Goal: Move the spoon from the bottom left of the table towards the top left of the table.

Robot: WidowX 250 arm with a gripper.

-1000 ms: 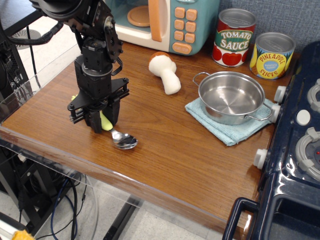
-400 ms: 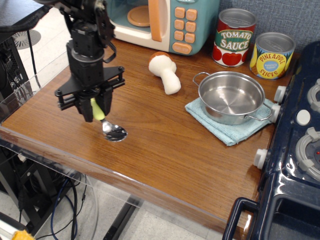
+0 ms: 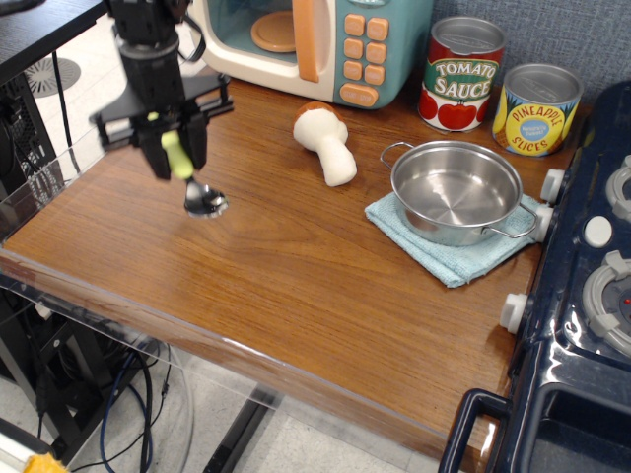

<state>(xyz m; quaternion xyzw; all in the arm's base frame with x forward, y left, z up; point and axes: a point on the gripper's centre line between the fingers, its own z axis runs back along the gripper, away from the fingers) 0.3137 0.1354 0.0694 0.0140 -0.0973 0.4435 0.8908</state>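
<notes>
My gripper [image 3: 174, 158] is shut on the yellow-green handle of the spoon [image 3: 190, 181] and holds it over the left part of the brown table [image 3: 296, 266]. The spoon hangs tilted, its silver bowl [image 3: 206, 203] pointing down to the right, just above or barely touching the tabletop. The upper part of the handle is hidden between the fingers.
A white toy mushroom [image 3: 327, 141] lies right of the gripper. A toy microwave [image 3: 315, 39] stands at the back. A steel pot [image 3: 455, 192] sits on a blue cloth [image 3: 444, 251]. Two cans [image 3: 463, 74] stand at the back right. A dark blue toy stove [image 3: 582, 286] is at the right.
The gripper has carried the spoon up and back from the front left edge towards the far left of the table, lifting it off the surface.
</notes>
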